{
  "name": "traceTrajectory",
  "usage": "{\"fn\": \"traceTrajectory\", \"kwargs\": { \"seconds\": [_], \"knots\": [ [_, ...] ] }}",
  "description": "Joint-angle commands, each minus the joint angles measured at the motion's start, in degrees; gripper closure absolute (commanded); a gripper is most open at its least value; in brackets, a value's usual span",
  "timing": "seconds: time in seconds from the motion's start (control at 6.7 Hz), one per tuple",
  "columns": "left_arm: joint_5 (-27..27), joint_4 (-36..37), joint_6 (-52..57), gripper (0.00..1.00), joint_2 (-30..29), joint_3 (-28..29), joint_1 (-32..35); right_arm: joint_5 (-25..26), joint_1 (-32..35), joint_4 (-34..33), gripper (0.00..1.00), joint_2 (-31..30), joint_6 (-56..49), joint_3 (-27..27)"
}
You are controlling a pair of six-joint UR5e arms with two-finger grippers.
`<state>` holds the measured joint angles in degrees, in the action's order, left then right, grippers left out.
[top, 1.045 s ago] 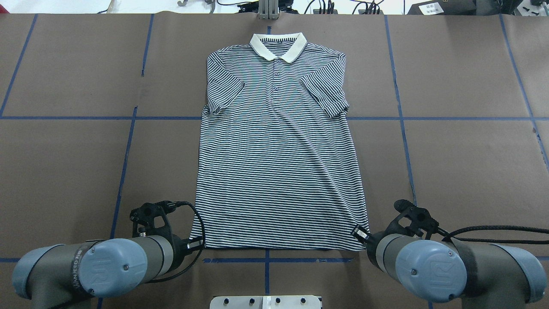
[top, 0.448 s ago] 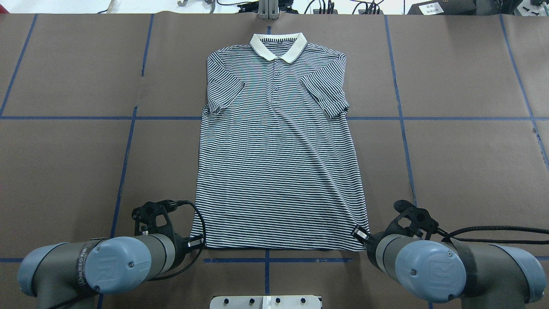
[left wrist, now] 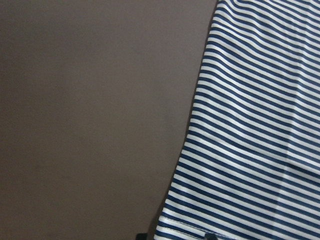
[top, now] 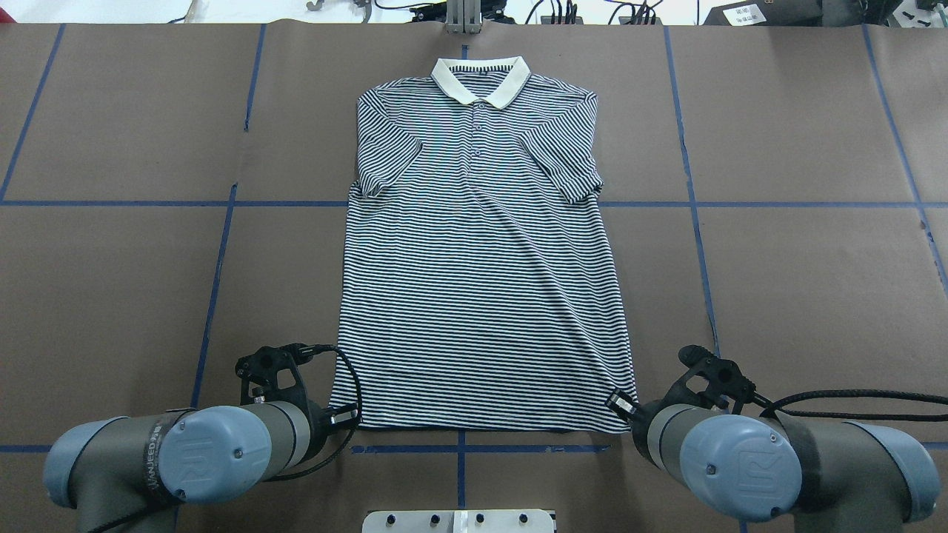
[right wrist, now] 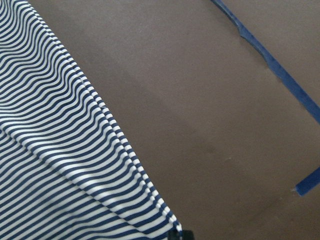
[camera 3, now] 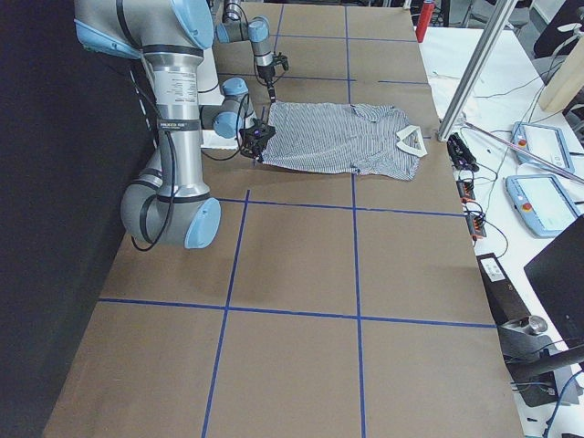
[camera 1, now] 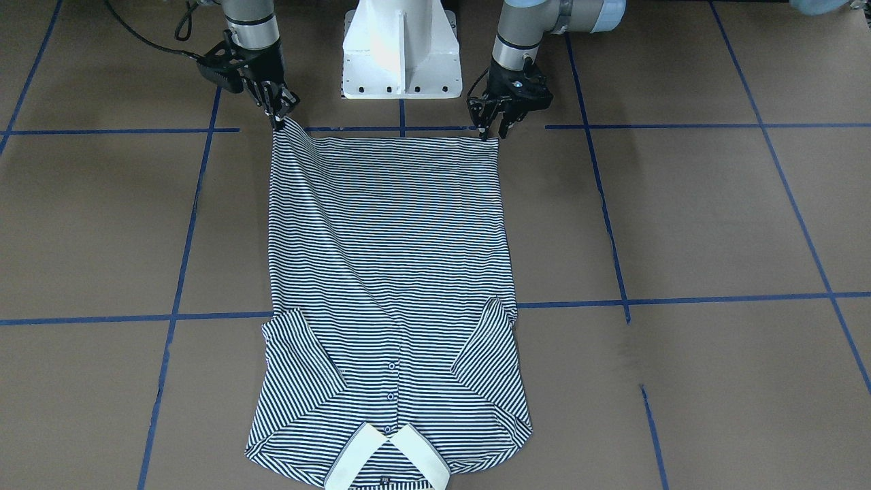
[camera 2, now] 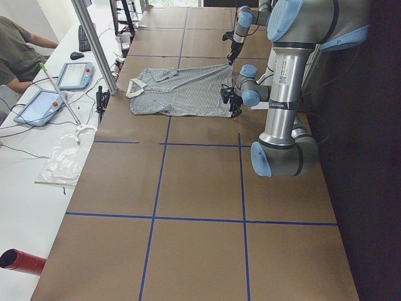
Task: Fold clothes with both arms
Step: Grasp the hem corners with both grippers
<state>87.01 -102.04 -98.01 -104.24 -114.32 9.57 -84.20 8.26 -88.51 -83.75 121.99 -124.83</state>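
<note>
Right arm (camera 1: 248,24) low, jaws pinching polo shirt (camera 1: 388,258) hem corner, lifted; left arm (camera 1: 517,34) at other corner, jaws' grip unclear. Brown blue-taped bench (camera 1: 714,218).

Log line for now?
step: grasp hem | right gripper: shut on polo shirt corner | left gripper: open at other corner

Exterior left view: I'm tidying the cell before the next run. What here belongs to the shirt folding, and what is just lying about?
In the job: polo shirt; left gripper; right gripper, both at its hem corners.
Lying about, on the white side bench: near tablet; far tablet; clear plastic bag; red tube.
</note>
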Motion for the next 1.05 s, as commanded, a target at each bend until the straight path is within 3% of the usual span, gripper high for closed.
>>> {"fn": "traceTrajectory", "kwargs": {
  "seconds": [0.0,0.15,0.45,0.6,0.9],
  "knots": [
    [0.01,0.0,0.01,0.5,-0.09,0.76,0.1,0.0,0.0,0.0,1.0,0.08,0.0,0.11],
    [0.01,0.0,0.01,0.55,-0.17,0.77,0.18,-0.09,0.0,0.0,1.0,0.08,0.0,0.11],
    [0.01,0.0,0.01,0.9,-0.18,0.77,0.53,0.0,0.0,0.0,1.0,0.17,0.0,0.03],
    [0.01,0.0,0.01,1.0,-0.18,0.85,0.54,0.0,0.0,0.0,1.0,0.17,0.0,0.11],
    [0.62,0.52,0.36,1.0,-1.74,-0.19,1.32,-0.09,0.0,0.0,1.0,0.17,0.0,0.11]
  ]
}}
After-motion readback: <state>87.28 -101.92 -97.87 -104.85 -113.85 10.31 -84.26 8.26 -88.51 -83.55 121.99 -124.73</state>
